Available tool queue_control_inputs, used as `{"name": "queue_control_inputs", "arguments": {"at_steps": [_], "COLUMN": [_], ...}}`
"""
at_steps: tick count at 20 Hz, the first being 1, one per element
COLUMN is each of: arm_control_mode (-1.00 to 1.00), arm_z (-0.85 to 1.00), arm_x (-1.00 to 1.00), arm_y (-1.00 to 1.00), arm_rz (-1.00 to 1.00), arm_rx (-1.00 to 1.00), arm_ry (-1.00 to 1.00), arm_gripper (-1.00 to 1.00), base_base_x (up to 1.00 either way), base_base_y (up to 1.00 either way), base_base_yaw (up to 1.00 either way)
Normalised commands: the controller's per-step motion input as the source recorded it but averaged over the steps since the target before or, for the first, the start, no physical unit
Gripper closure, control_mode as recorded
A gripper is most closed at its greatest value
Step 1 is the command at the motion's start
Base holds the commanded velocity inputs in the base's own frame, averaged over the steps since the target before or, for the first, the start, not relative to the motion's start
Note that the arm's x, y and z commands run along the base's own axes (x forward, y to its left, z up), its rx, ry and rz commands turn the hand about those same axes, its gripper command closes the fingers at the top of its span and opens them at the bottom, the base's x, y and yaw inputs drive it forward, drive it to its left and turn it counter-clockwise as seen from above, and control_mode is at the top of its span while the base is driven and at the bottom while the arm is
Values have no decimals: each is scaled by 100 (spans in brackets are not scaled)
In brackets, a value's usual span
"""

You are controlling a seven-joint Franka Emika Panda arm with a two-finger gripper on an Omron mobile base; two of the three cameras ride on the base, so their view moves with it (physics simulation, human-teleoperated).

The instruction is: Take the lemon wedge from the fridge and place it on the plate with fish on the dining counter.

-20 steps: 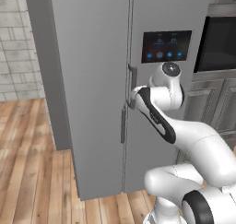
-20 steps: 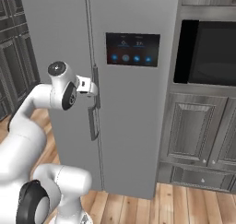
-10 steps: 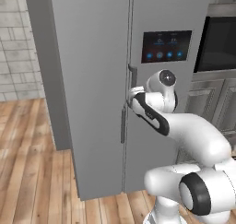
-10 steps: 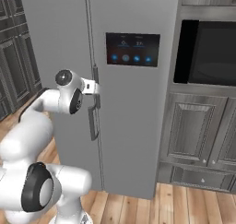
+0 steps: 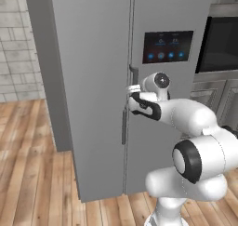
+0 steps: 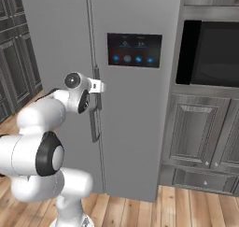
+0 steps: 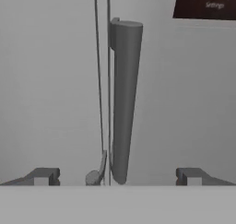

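Observation:
The fridge stands tall and grey with both doors shut, also seen in the right base view. My gripper is open, right at the seam between the doors, in front of the right door's dark vertical handle, below its top end. In the hand view the right door's handle rises between my spread fingertips, with the gripper centred on its lower end and nothing gripped. The lemon wedge is hidden behind the shut doors. The plate with fish and the dining counter are out of view.
A dark touch panel sits on the right door. A built-in black oven and grey cabinet doors stand right of the fridge. A brick wall and wooden floor lie to the left.
The hand has edged a little closer to the door handles while the arm's elbow has swung round. The fridge doors stay shut and the gripper stays open.

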Motion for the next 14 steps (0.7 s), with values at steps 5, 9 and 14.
{"name": "queue_control_inputs", "arguments": {"at_steps": [5,9,14], "arm_control_mode": [-100,-100,-100], "arm_z": [0,0,-4], "arm_x": [50,62,66], "arm_y": [0,0,0], "arm_rz": [0,0,0], "arm_rx": [0,0,0], "arm_ry": [0,0,0], "arm_gripper": [-100,-100,-100], "base_base_x": [0,0,0], "base_base_y": [0,0,0], "base_base_yaw": [0,0,0]}}
